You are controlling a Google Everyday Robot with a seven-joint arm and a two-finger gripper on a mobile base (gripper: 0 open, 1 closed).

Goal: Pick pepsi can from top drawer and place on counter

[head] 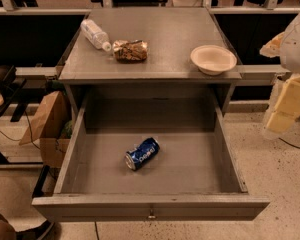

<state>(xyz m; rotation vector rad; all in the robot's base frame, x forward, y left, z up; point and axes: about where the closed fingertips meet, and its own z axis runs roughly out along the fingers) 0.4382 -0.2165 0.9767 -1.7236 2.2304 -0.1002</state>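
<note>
Fingers (289, 101) of the gripper (276, 86) stood spread apart, pale yellow, with nothing between them. The gripper hung in the air off the right side of the top drawer (150, 206), above the speckled floor (280, 184) and well clear of the drawer's right wall.

The top drawer was pulled far out. The pepsi can (142, 153) lay on its side on the drawer's bottom, near the middle and a little left, its silver end turned toward the drawer's front left corner, touching no wall.

Above and behind the drawer lay the counter (165, 34). Over the drawer's back left corner a clear plastic bottle (95, 34) lay on its side, its cap just beside a crinkled brown snack bag (130, 50). Over the drawer's back right corner a white bowl (213, 59) sat upright. Left of the drawer a brown cardboard box stood on the floor.
</note>
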